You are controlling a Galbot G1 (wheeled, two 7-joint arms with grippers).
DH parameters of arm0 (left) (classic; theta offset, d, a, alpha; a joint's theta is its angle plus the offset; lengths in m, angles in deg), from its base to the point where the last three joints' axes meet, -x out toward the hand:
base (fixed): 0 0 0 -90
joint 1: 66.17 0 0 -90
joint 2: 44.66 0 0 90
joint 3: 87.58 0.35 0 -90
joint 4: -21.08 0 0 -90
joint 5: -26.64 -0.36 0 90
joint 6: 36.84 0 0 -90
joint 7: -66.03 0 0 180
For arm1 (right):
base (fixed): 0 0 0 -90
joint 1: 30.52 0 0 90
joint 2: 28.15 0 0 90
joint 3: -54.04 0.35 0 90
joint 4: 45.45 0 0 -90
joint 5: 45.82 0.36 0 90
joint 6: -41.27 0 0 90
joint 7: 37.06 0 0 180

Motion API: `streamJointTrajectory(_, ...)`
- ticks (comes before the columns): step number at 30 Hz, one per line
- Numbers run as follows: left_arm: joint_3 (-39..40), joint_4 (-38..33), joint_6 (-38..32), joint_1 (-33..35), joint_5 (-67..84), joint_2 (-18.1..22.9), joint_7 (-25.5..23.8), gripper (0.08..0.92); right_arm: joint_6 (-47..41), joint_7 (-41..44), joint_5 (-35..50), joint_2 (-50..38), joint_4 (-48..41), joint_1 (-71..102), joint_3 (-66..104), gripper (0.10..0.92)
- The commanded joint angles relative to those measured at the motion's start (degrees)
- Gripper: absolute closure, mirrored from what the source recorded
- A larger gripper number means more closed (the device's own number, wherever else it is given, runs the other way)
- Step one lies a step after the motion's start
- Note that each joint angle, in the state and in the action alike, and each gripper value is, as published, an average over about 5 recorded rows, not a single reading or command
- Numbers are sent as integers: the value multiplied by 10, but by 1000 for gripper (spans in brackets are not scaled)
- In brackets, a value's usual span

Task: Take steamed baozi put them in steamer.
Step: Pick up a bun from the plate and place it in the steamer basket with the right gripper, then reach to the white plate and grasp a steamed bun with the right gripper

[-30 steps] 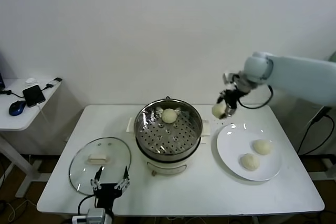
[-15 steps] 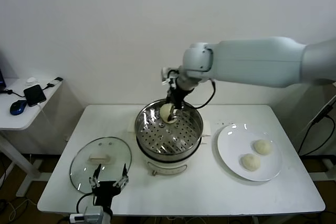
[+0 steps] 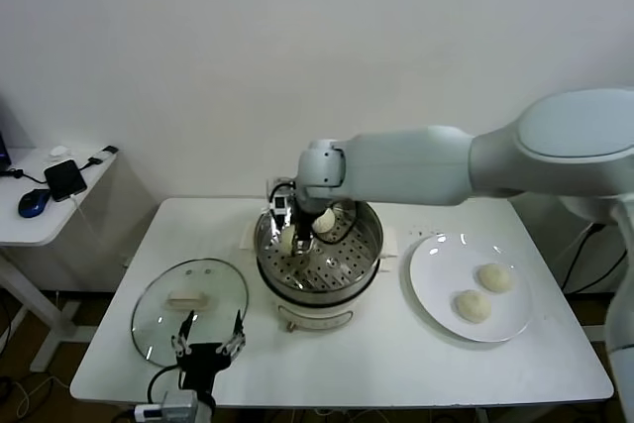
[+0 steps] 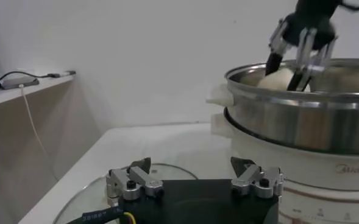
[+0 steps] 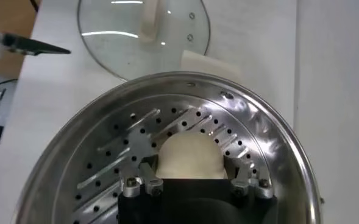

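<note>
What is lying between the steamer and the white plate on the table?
In the head view, only bare table lies between the steamer and the white plate.

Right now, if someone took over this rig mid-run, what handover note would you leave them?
Right tool: inside the steamer, shut on a baozi at the left of the perforated tray, not yet let go.
Left tool: open, parked over the glass lid on the table, front left.
Done: one baozi already lies at the back of the tray.
Left: release this one, then move the two baozi from the white plate, right of the steamer.
</note>
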Motion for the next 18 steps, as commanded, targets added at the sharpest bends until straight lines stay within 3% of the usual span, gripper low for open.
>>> streamJointTrajectory(1,0,1,0,0,1,-1,0,177,-14,-25,-5,19,-38,53,25,317)
streamJointTrajectory(6,1,-2,1,1,1,0,0,177,8,26,-13,-5,-15,11,18,245)
streamJointTrajectory(10,1,-5,3,1,0,3,-1,177,82,107,-32,-48,6,-59,-14,206)
streamJointTrajectory(18,7,-10,4,4,-5,8,-3,177,227,309,-68,-231,35,-224,-100,202)
